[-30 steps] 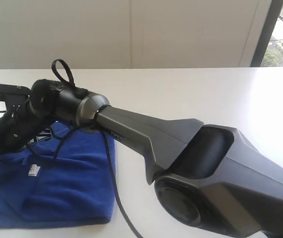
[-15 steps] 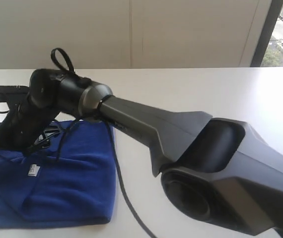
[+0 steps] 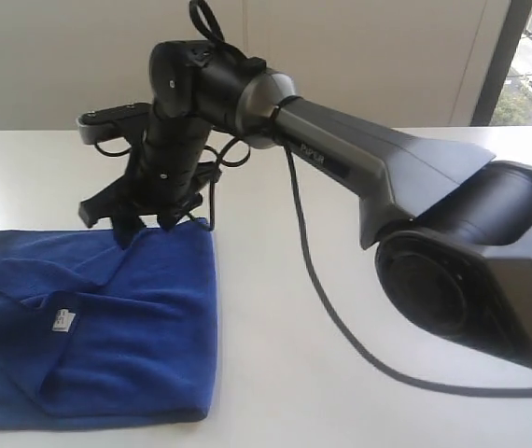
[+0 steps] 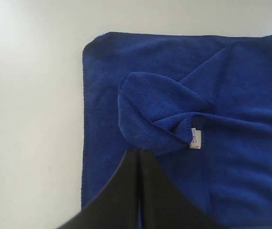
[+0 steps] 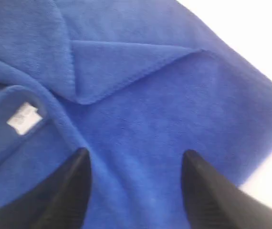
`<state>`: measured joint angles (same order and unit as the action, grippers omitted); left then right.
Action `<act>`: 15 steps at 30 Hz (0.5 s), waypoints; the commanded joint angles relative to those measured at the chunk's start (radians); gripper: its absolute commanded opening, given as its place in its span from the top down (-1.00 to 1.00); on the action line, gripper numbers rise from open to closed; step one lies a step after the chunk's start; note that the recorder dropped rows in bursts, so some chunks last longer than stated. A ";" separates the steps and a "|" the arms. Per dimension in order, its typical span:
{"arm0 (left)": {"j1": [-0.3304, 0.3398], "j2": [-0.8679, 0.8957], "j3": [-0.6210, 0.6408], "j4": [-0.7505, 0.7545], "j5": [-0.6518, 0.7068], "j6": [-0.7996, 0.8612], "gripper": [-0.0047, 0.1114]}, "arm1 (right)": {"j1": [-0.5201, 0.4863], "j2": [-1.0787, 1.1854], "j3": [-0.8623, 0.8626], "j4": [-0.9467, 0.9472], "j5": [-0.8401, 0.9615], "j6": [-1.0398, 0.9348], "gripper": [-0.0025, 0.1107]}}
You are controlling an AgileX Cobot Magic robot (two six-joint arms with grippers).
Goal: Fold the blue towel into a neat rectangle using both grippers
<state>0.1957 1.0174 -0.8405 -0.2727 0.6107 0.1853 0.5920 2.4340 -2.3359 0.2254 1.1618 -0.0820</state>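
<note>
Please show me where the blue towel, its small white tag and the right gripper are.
Deep royal-blue soft microfibre towel (image 3: 145, 308), exterior view, flat middle of the cloth.
Small white tag (image 4: 195, 139), left wrist view, centre of the tag.
Black right gripper (image 5: 136, 155), right wrist view, midway between its open jaws.

Right gripper (image 5: 136, 155) over blue towel (image 5: 174, 95), jaws wide apart — cloth showing between them. Folded flap (image 5: 121, 64) creased across towel, white tag (image 5: 25, 118) near it. White table (image 5: 250, 28) past towel's edge.

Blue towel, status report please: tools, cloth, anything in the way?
Right tool open, empty, over blue towel edge. Left tool shut, empty, above cloth. Towel on table, fold untidy, flap bunched by white tag. Cable beside it, not on it.
</note>
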 commanded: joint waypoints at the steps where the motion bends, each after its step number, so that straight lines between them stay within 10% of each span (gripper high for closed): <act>1: 0.001 -0.009 0.002 -0.010 0.011 0.003 0.92 | -0.056 -0.001 0.082 -0.021 -0.076 -0.068 0.47; 5: 0.001 -0.009 0.002 -0.010 0.011 0.003 0.92 | -0.067 -0.001 0.127 -0.014 -0.160 -0.184 0.96; 15: 0.001 -0.009 0.002 -0.010 0.011 0.003 0.92 | -0.065 0.073 0.129 0.073 -0.309 -0.368 0.96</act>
<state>0.1957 1.0174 -0.8405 -0.2727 0.6107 0.1853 0.5281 2.4801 -2.2124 0.2882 0.8908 -0.4287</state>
